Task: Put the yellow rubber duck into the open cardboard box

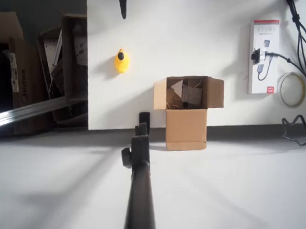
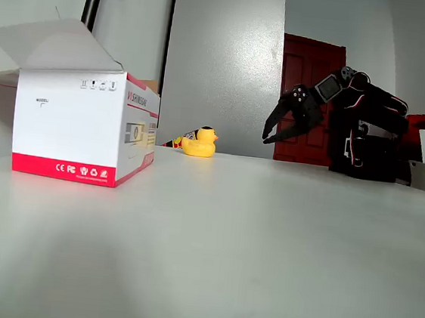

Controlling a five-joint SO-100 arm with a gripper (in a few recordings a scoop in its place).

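1. The small bright yellow rubber duck (image 1: 121, 60) sits upright on the white worktop (image 1: 199, 39), to the left of and slightly above the open light-brown cardboard box (image 1: 187, 114) in the overhead view; the two are apart, not touching.
2. In the fixed view the duck (image 2: 200, 142) stands far back on the worktop, just right of the white-and-red retail package (image 2: 79, 126).
3. The black claw (image 2: 283, 127) hangs in the air right of the duck, its two fingers closed together and curving downward; it has hold of nothing.
4. The box stands at the worktop's near edge with its flaps spread, and loose scraps lie inside.
5. A roll of tape (image 1: 292, 89) lies right of the package (image 1: 264, 56).
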